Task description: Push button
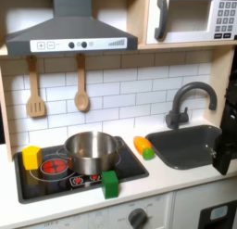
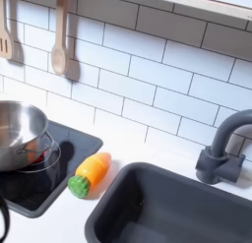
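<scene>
Gripper (image 1: 225,149) is a dark shape at first exterior view's right edge over sink (image 1: 188,146); can't tell finger opening. Pot (image 1: 91,151) on stove (image 1: 56,182), carrot (image 2: 89,174) beside sink.

Small red button (image 1: 78,180) on the stove's front edge; unpressed.

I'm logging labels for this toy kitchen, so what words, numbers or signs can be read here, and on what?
Nothing reads clearly.
Microwave keypad: rows of buttons with marks, too small and blurred to read.
Range hood control strip: small symbols and dots, not legible.
Stovetop front edge: red markings, blurred.
</scene>
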Robot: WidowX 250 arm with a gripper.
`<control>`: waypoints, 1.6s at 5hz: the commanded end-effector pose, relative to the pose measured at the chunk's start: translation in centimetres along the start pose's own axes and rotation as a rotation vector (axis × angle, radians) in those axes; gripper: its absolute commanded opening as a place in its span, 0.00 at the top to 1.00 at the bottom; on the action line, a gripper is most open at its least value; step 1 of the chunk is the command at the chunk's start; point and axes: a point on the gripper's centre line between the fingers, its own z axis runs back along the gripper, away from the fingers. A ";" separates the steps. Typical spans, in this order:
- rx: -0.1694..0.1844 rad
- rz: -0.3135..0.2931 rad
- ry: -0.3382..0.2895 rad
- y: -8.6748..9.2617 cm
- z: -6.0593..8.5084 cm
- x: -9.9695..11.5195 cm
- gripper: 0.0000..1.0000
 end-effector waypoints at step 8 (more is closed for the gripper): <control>0.074 0.108 -0.097 5.2 -2.2 11.0 1.00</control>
